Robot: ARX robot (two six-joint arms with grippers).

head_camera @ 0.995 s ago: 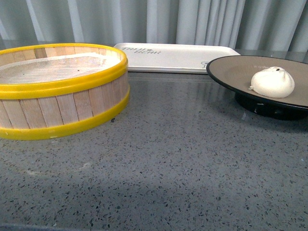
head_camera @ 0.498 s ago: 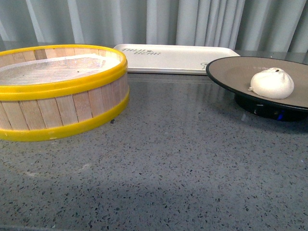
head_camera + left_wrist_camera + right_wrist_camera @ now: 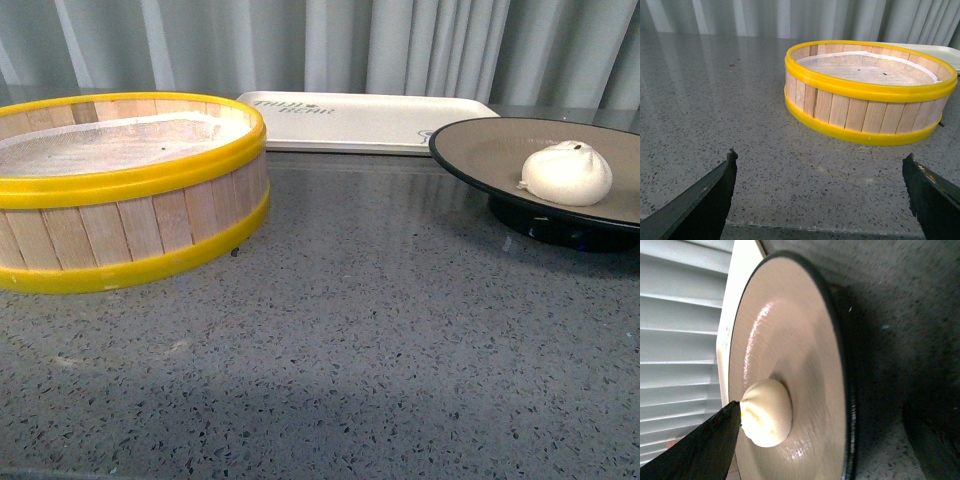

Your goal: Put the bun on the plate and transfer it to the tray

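The right claw (image 3: 821,412) is spread wide, holding nothing. The edge of the plate (image 3: 790,340) runs through the gap between its two fingers. One dark finger (image 3: 705,445) reaches over the brown inside of the plate, and its tip is right at the bun (image 3: 767,412); whether it touches cannot be told. The other finger is a blurred dark shape on the underside of the plate, near the black foot. The bun sits on the plate, off centre. Past the far edge of the plate lies the cream tray (image 3: 742,270), and beyond that hangs a pleated grey curtain (image 3: 680,340).

The left claw (image 3: 820,192) is also wide open and holds nothing, low over the speckled grey table (image 3: 715,100). Ahead of it and well apart stands a wooden steamer basket (image 3: 865,105) with yellow bands, lined with white cloth. A corner of the tray shows behind the basket.
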